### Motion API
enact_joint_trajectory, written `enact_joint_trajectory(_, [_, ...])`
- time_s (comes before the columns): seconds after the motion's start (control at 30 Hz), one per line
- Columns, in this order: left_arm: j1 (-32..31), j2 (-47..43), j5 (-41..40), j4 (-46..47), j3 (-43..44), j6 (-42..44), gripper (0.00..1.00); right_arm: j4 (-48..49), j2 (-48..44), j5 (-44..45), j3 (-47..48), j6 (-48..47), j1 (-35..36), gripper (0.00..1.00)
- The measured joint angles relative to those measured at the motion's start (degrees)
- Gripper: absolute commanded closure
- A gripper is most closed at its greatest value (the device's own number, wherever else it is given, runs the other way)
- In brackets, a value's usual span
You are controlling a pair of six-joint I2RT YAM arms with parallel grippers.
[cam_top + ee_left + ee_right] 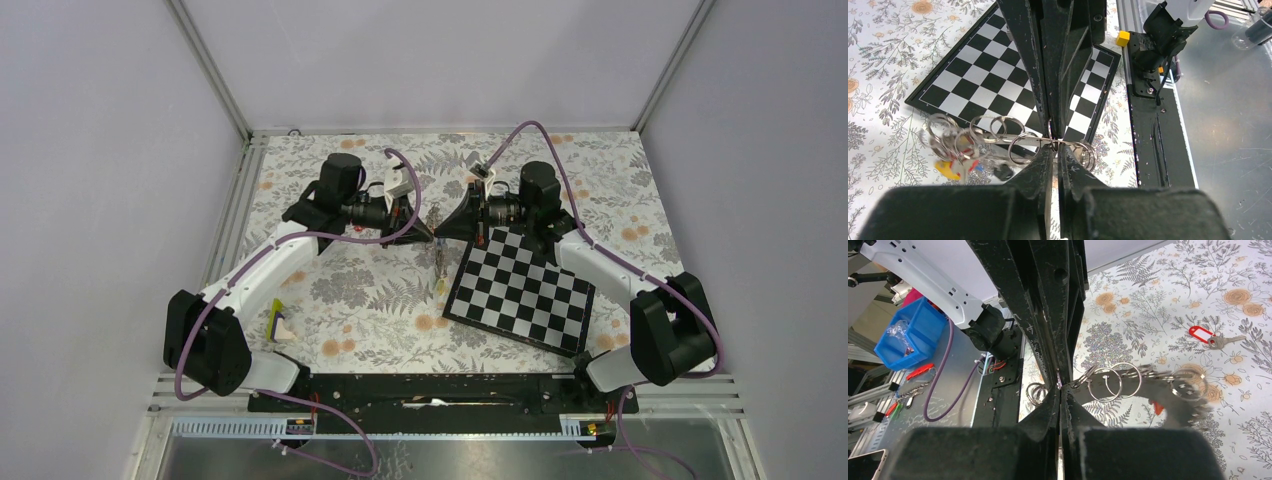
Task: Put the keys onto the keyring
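Left gripper (1054, 150): jaws pinched tight on the keyring (1068, 143).
Right gripper (1059, 390): jaws shut on it too.
Do well: hold it steady, the keys (955, 160) dangle loose.

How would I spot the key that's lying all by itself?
Look at the flowery tablecloth from the right wrist. Beyond the bunch of silver rings, one key lies flat. It sits apart and wears a red oval tag.
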Motion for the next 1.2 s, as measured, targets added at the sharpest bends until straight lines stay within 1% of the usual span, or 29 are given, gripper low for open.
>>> enact_joint_trajectory(0.33, [0.52,0.0,1.33,0.92,-0.74,0.5,1.0,1.14,0.0,-0.79,-0.48,-1.03,-0.11,1.0])
enact_joint_trajectory(0.37, [0.59,0.0,1.53,0.87,-0.76,0.9,0.99,1.14,0.0,-0.81,-0.52,-1.31,-0.09,1.0])
enact_joint_trajectory(0.53, [0.68,0.0,2.27,0.96,-1.14,2.62,0.86,0.72,0.0,-1.11,-0.55,-2.25,-0.04,1.0])
enact_joint_trajectory(0.63, [0.74,0.0,2.32,1.46,-1.18,2.62,0.82,0.74,0.0,-1.07,-0.55,-2.38,-0.04,1.0])
enact_joint_trajectory(0.7, [0.83,0.0,2.4,1.95,-1.27,2.4,0.82,0.72,0.0,-1.05,-0.55,-2.43,-0.04,1.0])
enact_joint_trajectory(0.93, [0.85,0.0,2.51,3.45,-1.38,0.79,0.82,0.7,0.0,-1.01,-0.55,-2.62,-0.07,1.0])
enact_joint_trajectory(1.2, [0.98,0.0,2.49,4.44,-1.38,-1.2,0.91,0.74,0.0,-1.03,-0.57,-2.78,-0.11,1.0])
